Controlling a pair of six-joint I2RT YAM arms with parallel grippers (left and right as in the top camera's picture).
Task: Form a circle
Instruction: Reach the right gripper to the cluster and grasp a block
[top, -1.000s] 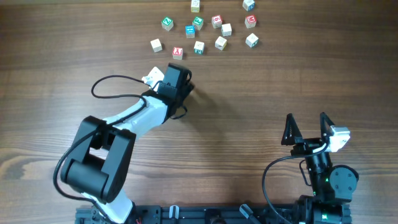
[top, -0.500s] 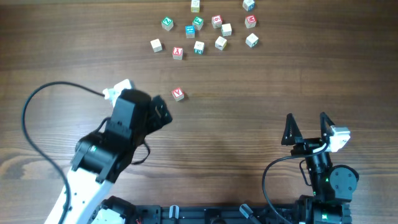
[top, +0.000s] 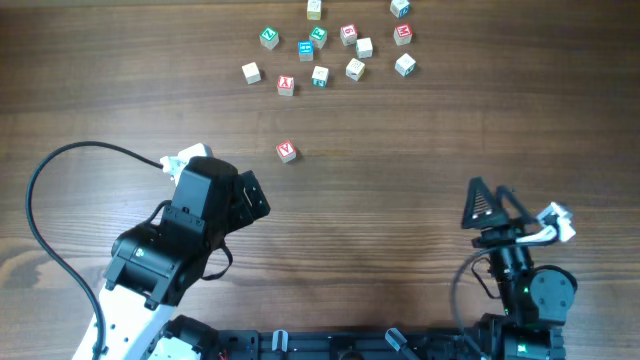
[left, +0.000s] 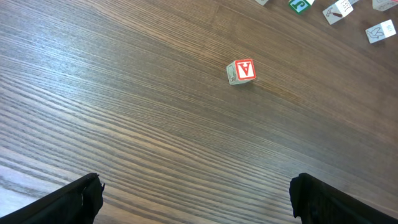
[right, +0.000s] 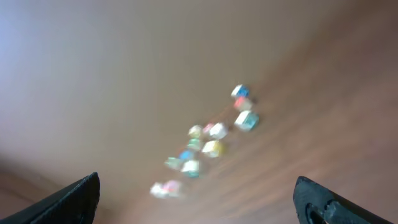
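Beneath left wrist, lone cube (left: 241, 71): red A.

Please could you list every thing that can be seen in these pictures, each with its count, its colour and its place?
table: one, brown wood, under everything.
cluster of letter cubes: thirteen by my count, pale wood with red, green or blue print, loosely spread at the far edge.
lone letter cube: one, red print showing an A, alone between the cluster and the left arm.
left arm: one, black and white, near left side.
right arm: one, black, near right side.
left end effector: one, black, open and empty, short of the lone cube.
right end effector: one, black, open and empty, far from all cubes.
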